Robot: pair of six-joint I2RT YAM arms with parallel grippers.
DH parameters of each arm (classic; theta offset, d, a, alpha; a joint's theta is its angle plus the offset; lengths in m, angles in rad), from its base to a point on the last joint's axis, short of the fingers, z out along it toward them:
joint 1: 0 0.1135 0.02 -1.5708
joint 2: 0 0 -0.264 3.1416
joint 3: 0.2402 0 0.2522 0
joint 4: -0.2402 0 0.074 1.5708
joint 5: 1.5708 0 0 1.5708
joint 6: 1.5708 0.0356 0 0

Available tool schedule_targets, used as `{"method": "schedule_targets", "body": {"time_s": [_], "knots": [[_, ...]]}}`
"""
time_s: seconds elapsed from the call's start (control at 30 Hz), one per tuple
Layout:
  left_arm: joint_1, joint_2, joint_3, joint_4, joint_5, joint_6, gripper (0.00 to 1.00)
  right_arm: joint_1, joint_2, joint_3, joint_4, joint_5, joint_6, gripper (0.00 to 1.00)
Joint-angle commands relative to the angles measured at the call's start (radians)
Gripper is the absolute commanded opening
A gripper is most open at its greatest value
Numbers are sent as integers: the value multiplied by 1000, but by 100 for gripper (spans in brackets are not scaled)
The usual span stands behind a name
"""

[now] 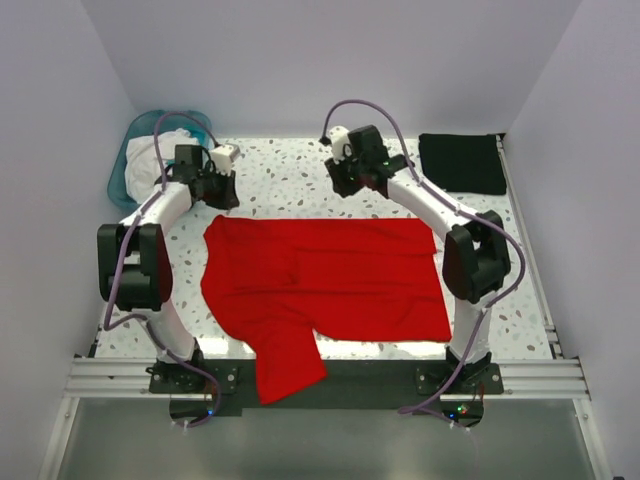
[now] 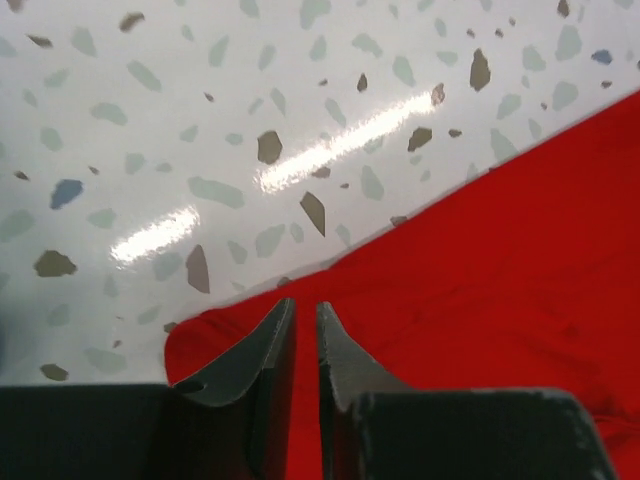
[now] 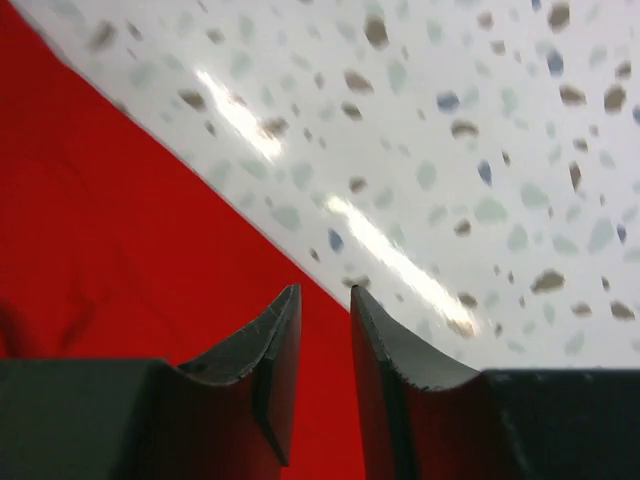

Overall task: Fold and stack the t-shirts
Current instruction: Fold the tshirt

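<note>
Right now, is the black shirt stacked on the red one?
No. The black shirt lies folded at the table's far right corner, apart from the spread red shirt.

Two t-shirts show in the top view. One is the red t-shirt [image 1: 330,285], spread flat below both claws, its far edge just under each pair of fingertips. The other is the black t-shirt [image 1: 461,162], a folded rectangle out to the right of the right gripper [image 1: 345,172].

There are two grippers: the left gripper [image 1: 218,186] and the right one, each with two fingers, so four fingers in all. Each wrist view shows its pair with only a narrow gap.

One teal basin [image 1: 125,170] sits just left of the left gripper, holding one bundle of white cloth [image 1: 158,148].

One speckled table [image 1: 285,175] lies under everything.
</note>
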Motion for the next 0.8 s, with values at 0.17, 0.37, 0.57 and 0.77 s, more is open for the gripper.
{"method": "schedule_targets", "body": {"time_s": [0.17, 0.37, 0.57, 0.77], "knots": [[5, 116, 32, -148, -188, 52, 17, -151, -82, -219, -205, 137, -182, 28], [17, 141, -6, -147, -253, 83, 15, -217, -62, -302, -204, 249, -243, 27], [20, 257, 69, -116, -261, 100, 13, -242, 55, -280, -185, 332, -265, 25], [31, 383, 230, -99, -242, 108, 10, -271, 199, -167, -126, 383, -289, 25]]}}
